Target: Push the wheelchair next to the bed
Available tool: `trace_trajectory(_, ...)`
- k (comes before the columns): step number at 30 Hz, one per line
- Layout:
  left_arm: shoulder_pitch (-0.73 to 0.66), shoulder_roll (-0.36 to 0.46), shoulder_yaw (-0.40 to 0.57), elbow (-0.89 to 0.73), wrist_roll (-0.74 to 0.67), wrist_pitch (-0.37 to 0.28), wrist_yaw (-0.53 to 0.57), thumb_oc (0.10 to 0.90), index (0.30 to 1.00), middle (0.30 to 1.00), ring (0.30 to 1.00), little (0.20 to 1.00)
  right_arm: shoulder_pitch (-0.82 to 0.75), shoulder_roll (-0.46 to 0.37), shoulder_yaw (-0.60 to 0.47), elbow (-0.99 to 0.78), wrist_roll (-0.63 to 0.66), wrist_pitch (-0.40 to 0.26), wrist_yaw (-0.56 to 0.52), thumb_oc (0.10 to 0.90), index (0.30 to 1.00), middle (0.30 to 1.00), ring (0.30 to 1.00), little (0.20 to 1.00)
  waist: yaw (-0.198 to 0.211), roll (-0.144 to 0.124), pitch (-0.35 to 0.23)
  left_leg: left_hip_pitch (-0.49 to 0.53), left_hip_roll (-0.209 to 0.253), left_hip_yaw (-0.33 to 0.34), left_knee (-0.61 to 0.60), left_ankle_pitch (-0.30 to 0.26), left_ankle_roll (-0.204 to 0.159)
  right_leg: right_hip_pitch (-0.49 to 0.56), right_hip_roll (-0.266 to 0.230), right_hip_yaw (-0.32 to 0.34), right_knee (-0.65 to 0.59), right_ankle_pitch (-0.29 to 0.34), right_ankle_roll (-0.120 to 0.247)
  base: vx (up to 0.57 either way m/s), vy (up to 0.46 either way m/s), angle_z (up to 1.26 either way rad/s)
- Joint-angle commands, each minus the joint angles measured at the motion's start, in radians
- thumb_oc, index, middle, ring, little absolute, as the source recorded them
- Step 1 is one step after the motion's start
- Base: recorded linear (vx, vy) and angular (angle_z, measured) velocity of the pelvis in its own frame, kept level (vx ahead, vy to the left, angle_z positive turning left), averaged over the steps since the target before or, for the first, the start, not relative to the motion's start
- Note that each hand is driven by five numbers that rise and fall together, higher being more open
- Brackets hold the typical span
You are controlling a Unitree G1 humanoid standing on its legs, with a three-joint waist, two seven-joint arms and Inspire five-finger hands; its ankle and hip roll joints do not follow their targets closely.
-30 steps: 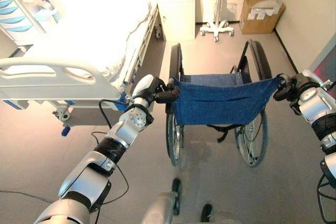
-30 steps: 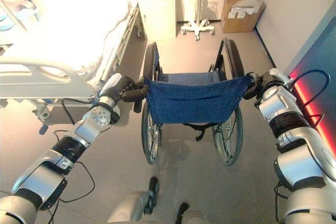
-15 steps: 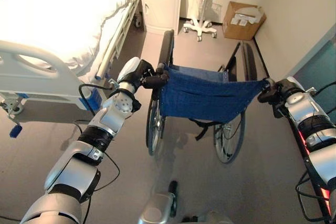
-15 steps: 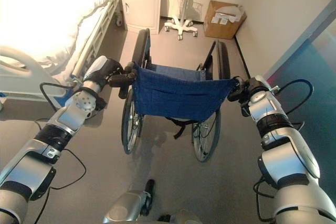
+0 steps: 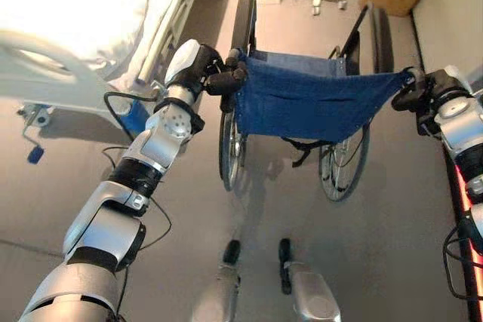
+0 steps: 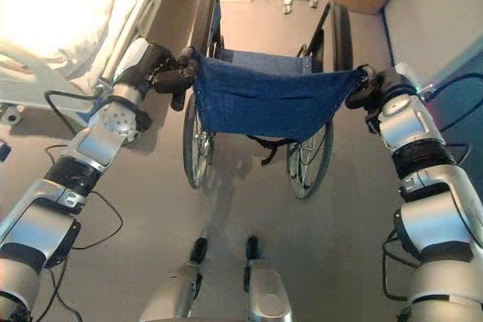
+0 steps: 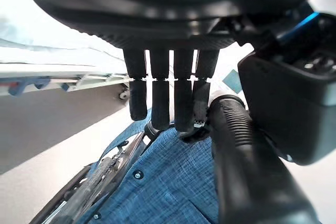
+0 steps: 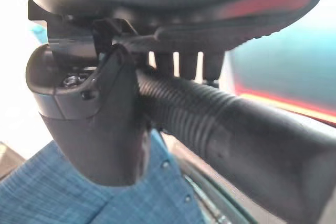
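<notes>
In the left eye view, the wheelchair [image 5: 302, 103], with blue cloth back and spoked wheels, sits at upper centre beside the white bed [image 5: 83, 13] at upper left. The left hand [image 5: 219, 77] and right hand [image 5: 411, 96] wrap its handles.

In the left wrist view, dark fingers [image 7: 160, 98] curl over a ribbed black grip [image 7: 247, 171].

In the right wrist view, the thumb [image 8: 89, 114] clamps the other ribbed grip [image 8: 231, 129].

left robot hand [image 5: 225, 79] curled round grip, right robot hand [image 5: 413, 96] likewise, arms outstretched

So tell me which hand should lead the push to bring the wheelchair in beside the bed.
Probably the right hand. The bed lies to the robot's left of the wheelchair, so pushing harder on the right handle should swing it that way. The left hand, curled on its handle, can steady.
</notes>
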Motion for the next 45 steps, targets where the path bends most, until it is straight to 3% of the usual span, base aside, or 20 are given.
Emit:
trace_trajectory(1, 0.218, 0.0, -0.191, 0.017, 0.064, -0.005, -0.095, 0.4, 0.3, 0.3, 0.3, 0.3, -0.079, 0.148, 0.122, -0.124, -0.027, -0.148, 0.109, 0.4, 0.3, 0.3, 0.3, 0.3, 0.085, -0.067, 0.026, 0.083, 0.04, 0.045, -0.055, 0.013, -0.046, -0.074, -0.049, 0.067, 0.023, 0.058, 0.04, 0.22, -0.154, 0.38)
trace_trajectory(6, 0.201, -0.04, -0.196, 0.039, 0.046, 0.004, -0.055, 0.4, 0.3, 0.3, 0.3, 0.3, -0.057, 0.151, 0.121, -0.137, -0.037, -0.15, 0.113, 0.4, 0.3, 0.3, 0.3, 0.3, 0.036, -0.054, 0.014, 0.154, 0.104, 0.071, -0.108, 0.039, -0.078, -0.058, -0.023, 0.049, 0.028, 0.028, 0.013, 0.2, -0.095, 0.34)
trace_trajectory(11, 0.202, -0.058, -0.179, 0.061, 0.04, 0.037, -0.054, 0.4, 0.3, 0.3, 0.3, 0.3, -0.007, 0.16, 0.106, -0.135, -0.014, -0.142, 0.122, 0.4, 0.3, 0.3, 0.3, 0.3, 0.0, -0.047, -0.023, 0.208, 0.152, 0.086, -0.085, 0.122, -0.094, -0.034, 0.007, 0.051, 0.046, -0.012, -0.016, 0.27, -0.097, 0.22)
trace_trajectory(15, 0.18, -0.091, -0.162, 0.137, 0.002, 0.099, -0.067, 0.4, 0.3, 0.3, 0.3, 0.3, 0.052, 0.178, 0.078, -0.122, -0.003, -0.155, 0.126, 0.4, 0.3, 0.3, 0.3, 0.3, -0.047, -0.051, -0.068, 0.264, 0.231, 0.164, 0.036, 0.219, -0.109, -0.027, 0.021, 0.009, 0.078, -0.048, -0.052, 0.26, -0.107, 0.38)
trace_trajectory(16, 0.178, -0.094, -0.16, 0.148, 0.002, 0.1, -0.069, 0.4, 0.3, 0.3, 0.3, 0.3, 0.055, 0.179, 0.077, -0.119, -0.003, -0.159, 0.126, 0.4, 0.3, 0.3, 0.3, 0.3, -0.05, -0.053, -0.073, 0.268, 0.235, 0.167, 0.05, 0.225, -0.11, -0.026, 0.022, 0.006, 0.08, -0.051, -0.056, 0.41, -0.212, 0.51)
trace_trajectory(17, 0.17, -0.109, -0.153, 0.2, 0.003, 0.119, -0.086, 0.4, 0.3, 0.3, 0.3, 0.3, 0.075, 0.189, 0.074, -0.1, -0.005, -0.184, 0.116, 0.4, 0.3, 0.3, 0.3, 0.3, -0.05, -0.061, -0.08, 0.256, 0.234, 0.171, 0.154, 0.243, -0.109, 0.003, 0.033, -0.002, 0.09, -0.071, -0.075, 0.33, -0.18, 0.33)
trace_trajectory(19, 0.162, -0.111, -0.15, 0.214, 0.007, 0.131, -0.102, 0.4, 0.3, 0.3, 0.3, 0.3, 0.078, 0.2, 0.071, -0.091, 0.007, -0.187, 0.102, 0.4, 0.3, 0.3, 0.3, 0.3, -0.037, -0.067, -0.073, 0.202, 0.224, 0.167, 0.179, 0.254, -0.101, 0.036, 0.045, 0.004, 0.089, -0.083, -0.081, 0.39, -0.198, 0.09)
trace_trajectory(20, 0.151, -0.109, -0.149, 0.223, 0.021, 0.133, -0.114, 0.4, 0.3, 0.3, 0.3, 0.3, 0.074, 0.221, 0.073, -0.073, 0.017, -0.193, 0.091, 0.4, 0.3, 0.3, 0.3, 0.3, 0.006, -0.071, -0.038, 0.095, 0.142, 0.136, 0.181, 0.19, -0.062, 0.098, 0.068, 0.048, 0.082, -0.092, -0.076, 0.39, -0.156, 0.0)
trace_trajectory(22, 0.144, -0.102, -0.153, 0.214, 0.019, 0.133, -0.11, 0.4, 0.3, 0.3, 0.3, 0.3, 0.061, 0.237, 0.079, -0.072, 0.024, -0.188, 0.074, 0.4, 0.3, 0.3, 0.3, 0.3, 0.04, -0.064, -0.008, 0.021, 0.076, 0.129, 0.138, 0.175, -0.052, 0.144, 0.091, 0.073, 0.078, -0.1, -0.073, 0.37, -0.064, -0.19)
trace_trajectory(23, 0.14, -0.096, -0.158, 0.198, 0.018, 0.125, -0.099, 0.4, 0.3, 0.3, 0.3, 0.3, 0.054, 0.243, 0.083, -0.083, 0.016, -0.192, 0.057, 0.4, 0.3, 0.3, 0.3, 0.3, 0.072, -0.042, 0.019, -0.076, 0.028, 0.151, 0.065, 0.231, -0.067, 0.2, 0.135, 0.094, 0.066, -0.116, -0.082, 0.45, 0.019, -0.33)
trace_trajectory(24, 0.143, -0.092, -0.163, 0.183, 0.009, 0.126, -0.088, 0.4, 0.3, 0.3, 0.3, 0.3, 0.056, 0.242, 0.081, -0.09, 0.009, -0.202, 0.053, 0.4, 0.3, 0.3, 0.3, 0.3, 0.088, -0.025, 0.033, -0.111, 0.008, 0.167, 0.013, 0.262, -0.077, 0.237, 0.162, 0.116, 0.059, -0.129, -0.087, 0.46, 0.049, -0.43)
trace_trajectory(28, 0.181, -0.06, -0.162, 0.131, -0.023, 0.116, -0.059, 0.4, 0.3, 0.3, 0.3, 0.3, 0.059, 0.237, 0.08, -0.12, -0.003, -0.219, 0.073, 0.4, 0.3, 0.3, 0.3, 0.3, 0.147, 0.011, 0.04, -0.146, -0.036, 0.18, -0.189, 0.343, -0.096, 0.349, 0.206, 0.189, 0.032, -0.163, -0.081, 0.49, 0.125, -0.8)
trace_trajectory(31, 0.215, -0.032, -0.14, 0.101, -0.033, 0.097, -0.072, 0.4, 0.3, 0.3, 0.3, 0.3, 0.071, 0.242, 0.08, -0.118, -0.027, -0.241, 0.092, 0.4, 0.3, 0.3, 0.3, 0.3, 0.17, 0.006, 0.006, -0.126, -0.039, 0.234, -0.172, 0.269, -0.058, 0.378, 0.175, 0.188, 0.043, -0.183, -0.056, 0.44, 0.172, -1.13)
trace_trajectory(35, 0.23, 0.001, -0.122, 0.105, -0.061, 0.067, -0.09, 0.4, 0.3, 0.3, 0.3, 0.3, 0.096, 0.259, 0.075, -0.116, -0.041, -0.255, 0.11, 0.4, 0.3, 0.3, 0.3, 0.3, 0.2, -0.029, -0.02, -0.126, -0.059, 0.223, -0.076, 0.171, -0.024, 0.371, 0.118, 0.131, 0.035, -0.161, -0.027, 0.43, 0.161, -0.37)
trace_trajectory(39, 0.184, 0.038, -0.128, 0.098, -0.052, 0.056, -0.093, 0.4, 0.3, 0.3, 0.3, 0.3, 0.032, 0.27, 0.079, -0.077, -0.003, -0.279, 0.092, 0.4, 0.3, 0.3, 0.3, 0.3, 0.238, -0.072, -0.012, -0.138, -0.073, 0.211, -0.09, 0.164, -0.008, 0.355, 0.071, 0.082, 0.014, -0.113, 0.015, 0.17, 0.049, -0.01)
trace_trajectory(45, 0.203, 0.006, -0.13, 0.077, -0.034, 0.061, -0.044, 0.4, 0.3, 0.3, 0.3, 0.3, 0.012, 0.265, 0.069, -0.071, 0.002, -0.293, 0.077, 0.4, 0.3, 0.3, 0.3, 0.3, 0.248, -0.094, -0.013, -0.143, -0.085, 0.184, -0.116, 0.163, 0.003, 0.336, 0.033, 0.076, 0.031, -0.049, 0.047, 0.18, 0.132, -0.24)
